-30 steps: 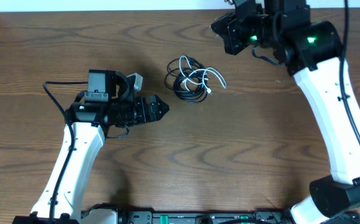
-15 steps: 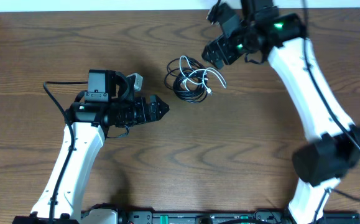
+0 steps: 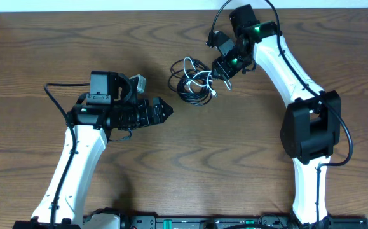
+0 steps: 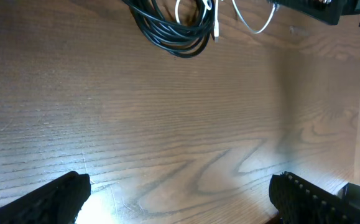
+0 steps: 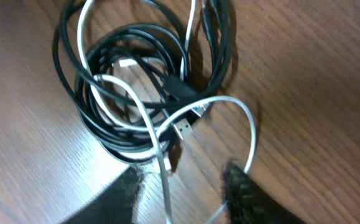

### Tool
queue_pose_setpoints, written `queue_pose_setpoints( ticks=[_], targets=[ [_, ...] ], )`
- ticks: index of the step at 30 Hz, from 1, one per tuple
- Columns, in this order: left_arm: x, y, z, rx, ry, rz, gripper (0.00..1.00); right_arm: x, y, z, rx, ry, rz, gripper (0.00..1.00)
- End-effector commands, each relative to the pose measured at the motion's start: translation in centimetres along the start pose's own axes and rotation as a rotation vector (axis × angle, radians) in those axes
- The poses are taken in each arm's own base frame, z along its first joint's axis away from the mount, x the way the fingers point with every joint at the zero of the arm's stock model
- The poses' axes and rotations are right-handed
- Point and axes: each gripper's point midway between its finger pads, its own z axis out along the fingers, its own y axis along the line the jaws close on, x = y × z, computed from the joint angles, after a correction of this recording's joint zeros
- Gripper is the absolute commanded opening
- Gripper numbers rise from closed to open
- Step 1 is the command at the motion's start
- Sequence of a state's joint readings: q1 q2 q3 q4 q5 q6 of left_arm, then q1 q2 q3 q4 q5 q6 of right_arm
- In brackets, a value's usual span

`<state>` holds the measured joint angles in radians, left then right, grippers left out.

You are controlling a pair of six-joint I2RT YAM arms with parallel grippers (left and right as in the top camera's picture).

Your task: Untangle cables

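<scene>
Reach-in step, I'd say. R claw (image 5: 183,190) sits low at the right side of the cables (image 3: 193,79), mid-bench twd the far edge. Its jaws are part spread w/ the white cable (image 5: 249,130) loop betw. them, nothing pinched. Next: close on that loop, draw it off the black coil (image 5: 220,50). L claw (image 3: 166,111) wide open, empty, well apart. Bench (image 3: 234,159) bare all round.

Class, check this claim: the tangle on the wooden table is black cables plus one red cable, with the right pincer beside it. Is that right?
No. The right wrist view shows a white cable, not a red one, tangled with the black cables on the wooden table, with the right pincer beside it.
</scene>
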<state>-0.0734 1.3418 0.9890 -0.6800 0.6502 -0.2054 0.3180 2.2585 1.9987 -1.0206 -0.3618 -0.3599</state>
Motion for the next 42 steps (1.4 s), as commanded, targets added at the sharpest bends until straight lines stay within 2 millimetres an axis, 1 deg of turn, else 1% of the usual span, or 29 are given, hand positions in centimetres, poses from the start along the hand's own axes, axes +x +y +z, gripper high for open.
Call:
queue_pose_setpoints(
  ticks=[1,6,8,13,14,18,20,23,25,27,31,33,35,36,38,41,42],
  targets=[
    [-0.3,-0.2,-0.1,0.011,-0.002,0.006,0.98,0.0,0.0,0.2,-0.021,-0.009,-0.006,0.35],
    [-0.3,-0.2,-0.1,0.012,-0.002,0.006,0.98,0.8,-0.5,1.1,-0.012,0.027,0.006,0.35],
    [-0.3,-0.2,-0.1,0.011,-0.002,0.007,0.98,0.9,-0.6,1.5,-0.015,0.033,0.009,0.33],
    [-0.3,-0.2,-0.1,0.011,-0.002,0.006,0.98,1.0,-0.5,1.6,-0.019,0.036,0.009,0.31],
    [-0.3,-0.2,-0.1,0.011,-0.002,0.006,0.98,1.1,-0.5,1.6,-0.02,0.037,0.011,0.29],
    [-0.3,-0.2,-0.1,0.011,-0.002,0.006,0.98,1.1,-0.6,1.5,-0.019,0.037,0.015,0.15],
    [-0.3,-0.2,-0.1,0.012,-0.002,0.006,0.98,1.0,-0.7,1.5,-0.017,0.033,0.023,0.01],
    [-0.3,-0.2,-0.1,0.011,-0.002,0.006,0.98,0.6,-0.8,1.4,-0.015,0.017,0.056,0.01],
    [-0.3,-0.2,-0.1,0.011,-0.002,0.006,0.98,0.0,-0.6,0.9,-0.018,0.001,0.074,0.01],
    [-0.3,-0.2,-0.1,0.012,-0.002,0.007,0.98,-0.8,0.0,-0.2,-0.033,-0.025,0.079,0.01],
    [-0.3,-0.2,-0.1,0.011,-0.002,0.007,0.98,-3.4,1.1,-4.3,-0.03,-0.121,0.103,0.01],
    [-0.3,-0.2,-0.1,0.011,-0.002,0.006,0.98,-4.4,1.8,-6.5,-0.021,-0.166,0.09,0.01],
    [-0.3,-0.2,-0.1,0.011,-0.002,0.006,0.98,-5.1,2.9,-8.9,-0.028,-0.214,0.068,0.01],
    [-0.3,-0.2,-0.1,0.011,-0.002,0.006,0.98,-5.4,3.3,-9.7,-0.035,-0.232,0.06,0.01],
    [-0.3,-0.2,-0.1,0.012,-0.002,0.006,0.98,-6.0,4.7,-11.9,-0.066,-0.282,0.036,0.01],
    [-0.3,-0.2,-0.1,0.011,-0.002,0.006,0.98,-6.6,6.1,-14.3,-0.088,-0.334,0.017,0.01],
    [-0.3,-0.2,-0.1,0.011,-0.002,0.006,0.98,-6.6,6.4,-14.8,-0.091,-0.344,0.015,0.01]
  ],
)
